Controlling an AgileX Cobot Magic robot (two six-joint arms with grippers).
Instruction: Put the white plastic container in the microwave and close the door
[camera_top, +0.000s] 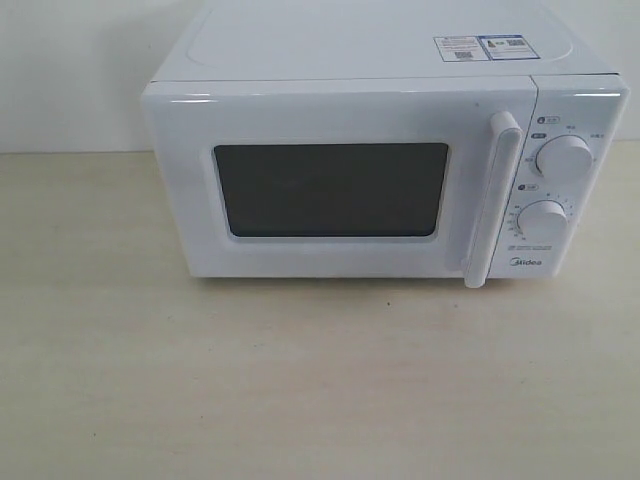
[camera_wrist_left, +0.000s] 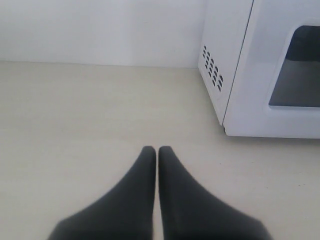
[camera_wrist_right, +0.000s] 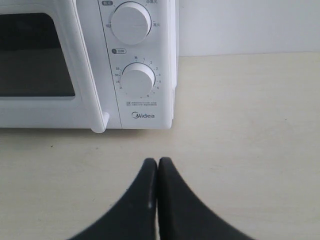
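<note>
Reading "Midea" (camera_top: 527, 263) in grey on the microwave's (camera_top: 380, 100) right panel, below two round white dials (camera_top: 565, 157), the lower ringed by a numbered scale; the other panel print is too small to read. Two stickers (camera_top: 482, 47) lie on its top, far right, illegible. One microwave stands far-centre on a pale cream table (camera_top: 300, 380) against a white wall (camera_top: 70, 70), its door (camera_top: 335, 118) shut flush, with one vertical bar handle (camera_top: 495, 200) at the door's right edge. The left gripper (camera_wrist_left: 157, 149) and right gripper (camera_wrist_right: 158, 161) hover over the near table, fingers pressed together, holding nothing.
</note>
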